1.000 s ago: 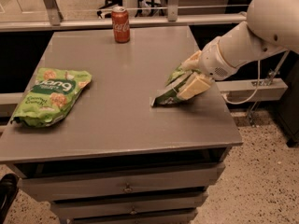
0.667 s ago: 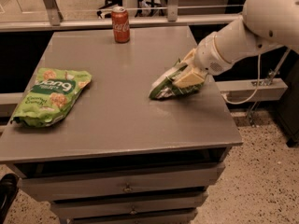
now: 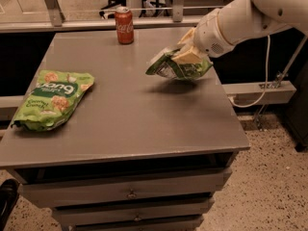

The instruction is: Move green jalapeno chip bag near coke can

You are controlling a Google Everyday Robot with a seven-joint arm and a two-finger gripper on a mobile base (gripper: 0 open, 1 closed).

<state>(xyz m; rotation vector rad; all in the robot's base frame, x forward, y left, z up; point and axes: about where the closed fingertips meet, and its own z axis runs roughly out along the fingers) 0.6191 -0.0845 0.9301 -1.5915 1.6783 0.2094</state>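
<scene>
Your end effector (image 3: 186,57) pinches the green jalapeno chip bag (image 3: 174,69) above the counter (image 3: 134,124). The coke can (image 3: 124,26) stands at ten o'clock from it.

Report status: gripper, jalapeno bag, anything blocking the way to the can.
Gripper shut on green jalapeno chip bag, held above table, right side. Coke can upright at far edge. Large light-green bag far left, not in the way.

Dim overhead light, soft shadow on table (image 3: 134,129) under gripper (image 3: 186,57) clamping green jalapeno chip bag (image 3: 175,70) at far right.
</scene>
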